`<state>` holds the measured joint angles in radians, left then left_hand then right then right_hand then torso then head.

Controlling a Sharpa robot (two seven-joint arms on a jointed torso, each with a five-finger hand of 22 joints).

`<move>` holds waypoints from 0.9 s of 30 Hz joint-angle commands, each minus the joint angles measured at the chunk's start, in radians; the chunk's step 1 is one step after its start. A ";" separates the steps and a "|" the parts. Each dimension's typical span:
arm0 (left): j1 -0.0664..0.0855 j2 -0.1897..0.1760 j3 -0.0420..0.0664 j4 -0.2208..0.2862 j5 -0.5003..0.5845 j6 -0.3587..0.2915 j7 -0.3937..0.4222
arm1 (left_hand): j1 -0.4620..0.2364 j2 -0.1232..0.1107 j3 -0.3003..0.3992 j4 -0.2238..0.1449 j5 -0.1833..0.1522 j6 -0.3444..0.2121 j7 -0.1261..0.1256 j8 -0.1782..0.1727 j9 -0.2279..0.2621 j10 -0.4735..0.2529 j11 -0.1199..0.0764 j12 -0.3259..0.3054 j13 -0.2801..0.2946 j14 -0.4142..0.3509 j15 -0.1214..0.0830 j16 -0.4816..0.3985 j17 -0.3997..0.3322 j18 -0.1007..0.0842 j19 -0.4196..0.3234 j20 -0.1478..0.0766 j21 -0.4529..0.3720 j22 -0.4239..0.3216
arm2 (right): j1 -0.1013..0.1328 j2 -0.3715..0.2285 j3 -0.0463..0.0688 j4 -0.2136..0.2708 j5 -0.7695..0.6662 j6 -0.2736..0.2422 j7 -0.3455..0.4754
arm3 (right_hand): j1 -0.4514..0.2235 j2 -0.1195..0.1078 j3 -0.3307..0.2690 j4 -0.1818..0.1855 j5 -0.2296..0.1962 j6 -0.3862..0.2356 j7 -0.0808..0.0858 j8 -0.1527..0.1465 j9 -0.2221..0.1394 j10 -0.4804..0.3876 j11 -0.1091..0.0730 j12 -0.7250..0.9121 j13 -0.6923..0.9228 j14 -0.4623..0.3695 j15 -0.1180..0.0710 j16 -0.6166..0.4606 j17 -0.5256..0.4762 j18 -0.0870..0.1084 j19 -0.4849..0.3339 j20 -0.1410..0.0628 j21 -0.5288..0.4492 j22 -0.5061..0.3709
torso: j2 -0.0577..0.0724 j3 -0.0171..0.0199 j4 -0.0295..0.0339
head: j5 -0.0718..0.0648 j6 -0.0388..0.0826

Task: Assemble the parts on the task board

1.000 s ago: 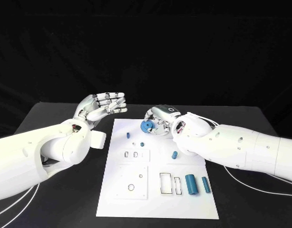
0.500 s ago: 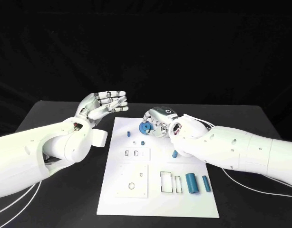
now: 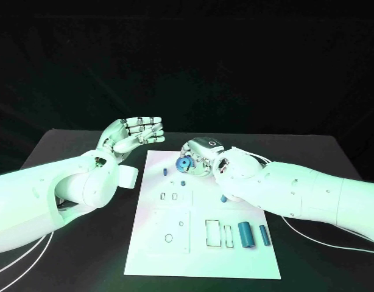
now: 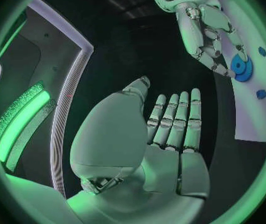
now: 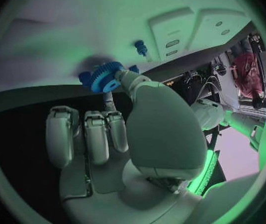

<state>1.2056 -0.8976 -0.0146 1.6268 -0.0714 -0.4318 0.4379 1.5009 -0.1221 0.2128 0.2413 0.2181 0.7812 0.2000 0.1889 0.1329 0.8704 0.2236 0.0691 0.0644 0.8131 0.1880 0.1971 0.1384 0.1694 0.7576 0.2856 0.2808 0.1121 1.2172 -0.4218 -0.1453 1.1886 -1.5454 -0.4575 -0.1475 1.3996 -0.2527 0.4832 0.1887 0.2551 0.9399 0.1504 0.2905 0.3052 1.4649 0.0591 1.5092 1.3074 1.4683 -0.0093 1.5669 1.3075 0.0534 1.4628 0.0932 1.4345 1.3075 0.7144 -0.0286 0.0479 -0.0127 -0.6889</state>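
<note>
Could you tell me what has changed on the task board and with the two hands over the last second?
The right hand, holding the blue gear, has eased slightly toward the robot's left, low over the task board. The left hand stays raised and empty; the blue cylinders have not moved.

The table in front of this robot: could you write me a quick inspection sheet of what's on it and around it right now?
Surface: black table, matte, with a white task board lying in its middle.
Job's things: blue gear at the board's far end, in the right hand's fingers; two blue cylinders lying at the board's near right; small blue pegs near the gear; one more blue part beside the right arm.
Clutter: nothing seen.
Hands: left hand raised off the board's far left corner, holding nothing; right hand pinches the gear.
Cables: thin white cables run under both arms.
Surroundings: black backdrop behind the table.
</note>
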 commanded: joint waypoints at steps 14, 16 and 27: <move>0.001 0.001 0.001 0.000 -0.004 0.017 0.002 | 0.008 -0.004 0.004 0.001 -0.005 -0.002 0.061 -0.004 0.000 -0.002 0.000 -0.005 -0.001 -0.001 0.004 -0.008 0.002 0.005 0.001 0.002 0.000 -0.002 | -0.013 -0.008 -0.007 -0.009 -0.014 0.043 -0.007 | -0.026 -0.006 0.000 -0.007 -0.023 0.017 -0.007 -0.007 -0.002 0.038 0.002 -0.008 0.184 0.101 0.001 0.002 0.257 -0.010 0.005 0.003 -0.008 0.119 | 0.000 0.0005 -0.0024 | 0.002 -0.005; 0.001 0.001 0.001 -0.001 -0.005 0.017 0.002 | 0.008 -0.004 0.004 0.001 -0.005 -0.002 0.061 -0.004 0.000 -0.002 0.000 -0.005 -0.001 -0.001 0.004 -0.008 0.002 0.005 0.001 0.002 0.000 -0.002 | -0.014 -0.010 -0.007 -0.008 -0.014 0.039 -0.007 | -0.027 -0.006 0.000 -0.007 -0.024 0.017 -0.007 -0.007 -0.002 0.038 0.002 -0.008 0.184 0.101 0.001 0.002 0.257 -0.010 0.005 0.003 -0.008 0.119 | 0.000 0.0009 -0.0016 | 0.001 -0.004; 0.001 0.001 0.001 -0.001 -0.005 0.017 0.001 | 0.008 -0.004 0.004 0.001 -0.006 -0.004 0.061 -0.005 -0.001 -0.002 0.000 -0.005 -0.001 -0.001 0.004 -0.009 0.002 0.005 0.001 0.002 0.000 -0.003 | -0.014 -0.007 -0.007 -0.014 0.008 0.033 0.008 | -0.078 0.017 -0.173 0.020 -0.052 -0.121 0.034 -0.119 -0.042 -0.006 0.040 -0.049 0.141 0.102 0.034 0.003 0.259 -0.007 -0.002 0.034 -0.023 0.111 | 0.001 0.0010 -0.0008 | -0.001 0.000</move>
<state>1.2056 -0.8983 -0.0146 1.6242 -0.0719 -0.4306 0.4340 1.5010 -0.1221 0.2128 0.2413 0.2181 0.7812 0.2000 0.1889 0.1329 0.8704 0.2236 0.0692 0.0643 0.8131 0.1880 0.1921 0.1395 0.1694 0.7576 0.2856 0.2808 0.1106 1.2036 -0.4290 -0.1523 1.1751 -1.5438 -0.4478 -0.1472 1.3182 -0.2413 0.3281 0.2041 0.2029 0.8235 0.1805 0.1775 0.2654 1.4562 0.0941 1.4666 1.3073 1.4649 0.0203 1.5669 1.3073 0.0535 1.4627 0.1223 1.4156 1.3081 0.7148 -0.0273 0.0468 -0.0133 -0.6895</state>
